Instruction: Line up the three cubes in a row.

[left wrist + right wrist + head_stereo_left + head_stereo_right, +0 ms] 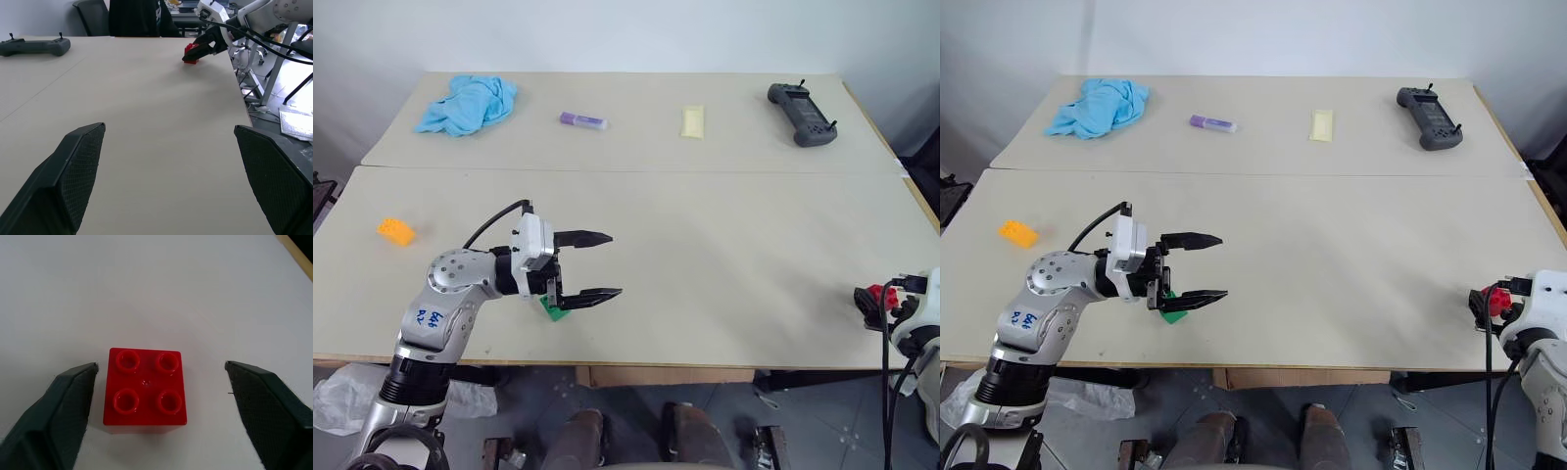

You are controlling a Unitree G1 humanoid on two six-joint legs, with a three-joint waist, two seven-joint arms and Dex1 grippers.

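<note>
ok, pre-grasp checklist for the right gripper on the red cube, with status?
1. Red studded plastic cube sits between the right gripper fingers: ok.
2. Jaws stand apart, a gap each side of the cube, wider on one side: ok, not centred.
3. Cube flat on the beige table, studs up: ok.
4. Left gripper open, holding nothing: ok.
5. Green plastic cube sits just under the left gripper's lower finger; contact: cannot tell.
6. Orange-yellow plastic cube lies far off near the table's left edge; row not formed: not ok.
</note>
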